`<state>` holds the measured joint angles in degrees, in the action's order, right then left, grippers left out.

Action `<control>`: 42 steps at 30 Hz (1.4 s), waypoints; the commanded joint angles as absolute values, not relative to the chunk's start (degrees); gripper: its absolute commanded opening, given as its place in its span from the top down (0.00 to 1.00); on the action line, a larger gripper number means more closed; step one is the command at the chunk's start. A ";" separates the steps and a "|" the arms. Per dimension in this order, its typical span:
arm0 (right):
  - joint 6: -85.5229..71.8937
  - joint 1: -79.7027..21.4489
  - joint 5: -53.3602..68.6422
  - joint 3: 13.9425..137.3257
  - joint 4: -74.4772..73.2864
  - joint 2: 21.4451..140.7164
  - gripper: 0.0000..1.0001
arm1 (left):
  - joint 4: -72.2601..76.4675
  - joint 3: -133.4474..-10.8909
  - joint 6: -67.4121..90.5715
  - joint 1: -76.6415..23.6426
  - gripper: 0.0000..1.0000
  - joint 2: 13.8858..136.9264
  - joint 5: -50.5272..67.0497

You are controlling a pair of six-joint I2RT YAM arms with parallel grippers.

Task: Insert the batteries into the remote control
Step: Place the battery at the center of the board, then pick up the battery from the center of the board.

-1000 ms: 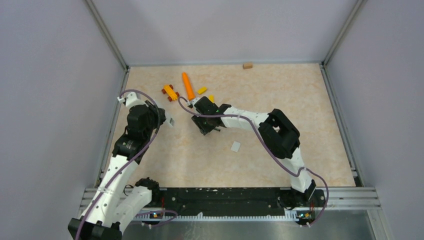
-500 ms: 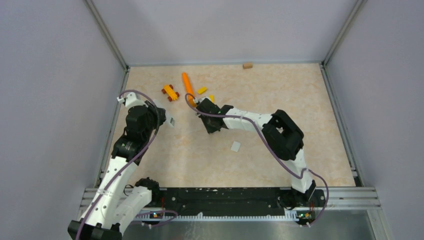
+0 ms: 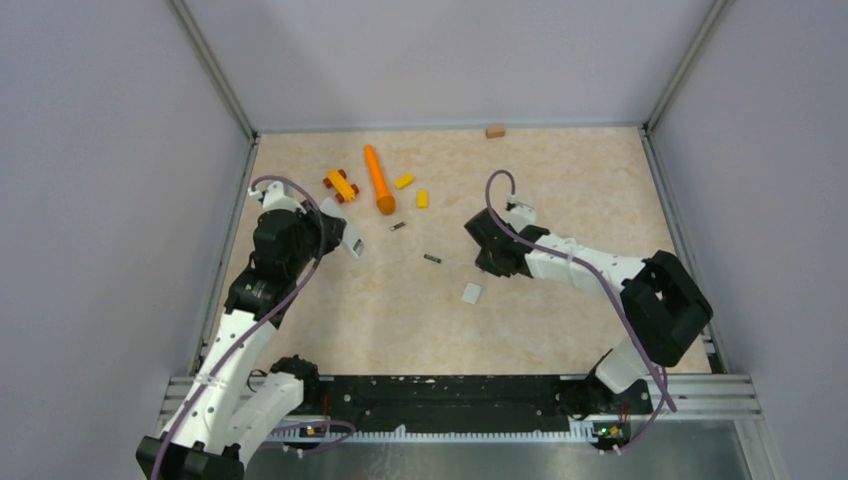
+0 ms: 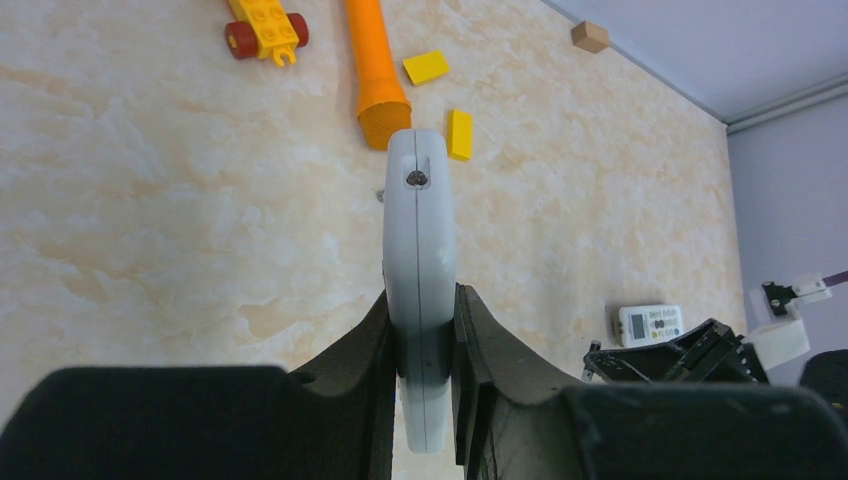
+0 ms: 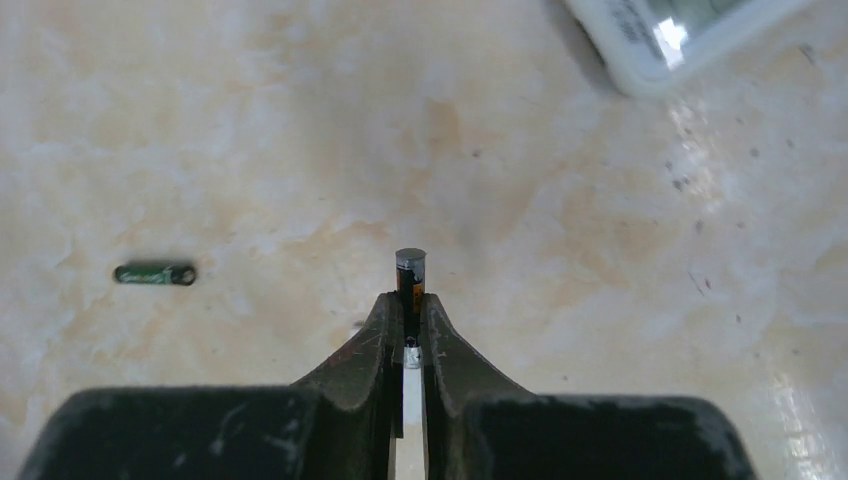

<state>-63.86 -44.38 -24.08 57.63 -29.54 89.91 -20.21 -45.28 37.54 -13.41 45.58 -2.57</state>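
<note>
While left jaws clamp the remote control, right jaws pinch a battery well apart from walls.

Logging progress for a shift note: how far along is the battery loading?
Done: left gripper clamps the remote control edge-on. In hand: right gripper pinches one battery. Left: far battery and near battery lie loose on the table; none visibly loaded.

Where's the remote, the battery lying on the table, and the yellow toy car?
Remote (image 4: 420,250): left wrist view, on its pale narrow edge.
Battery on the table (image 5: 154,274): right wrist view, on the middle of its green body.
Yellow toy car (image 4: 262,20): left wrist view, on its studded yellow top.
</note>
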 commanded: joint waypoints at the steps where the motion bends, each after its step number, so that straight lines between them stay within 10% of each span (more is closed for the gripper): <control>1: -83.95 -44.74 -29.98 54.22 -32.74 87.11 0.94 | -15.02 -45.91 37.09 -13.14 1.00 45.75 2.29; 19: -105.00 -41.69 -20.48 52.39 -36.80 94.03 0.91 | -12.59 -45.08 38.01 -13.14 1.00 46.20 3.39; 24: -101.88 -41.57 -21.36 53.82 -37.41 92.64 0.48 | -12.82 -45.36 37.68 -13.15 1.00 46.62 3.82; 28: -95.41 -41.62 -27.60 54.70 -38.35 87.21 0.36 | -13.30 -46.11 36.89 -13.16 1.00 47.03 3.82; 34: -51.24 -41.51 -35.91 52.68 -19.77 76.78 0.31 | -13.26 -47.39 36.05 -13.10 1.00 47.82 7.03; 42: 19.70 -41.48 -0.23 45.95 -12.00 74.73 0.33 | -12.38 -50.82 32.36 -13.05 1.00 51.48 25.84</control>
<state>-20.69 -41.82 -20.60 48.38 -11.90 74.11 -16.51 -46.87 34.61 -13.30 50.52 14.83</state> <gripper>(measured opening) 0.701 0.252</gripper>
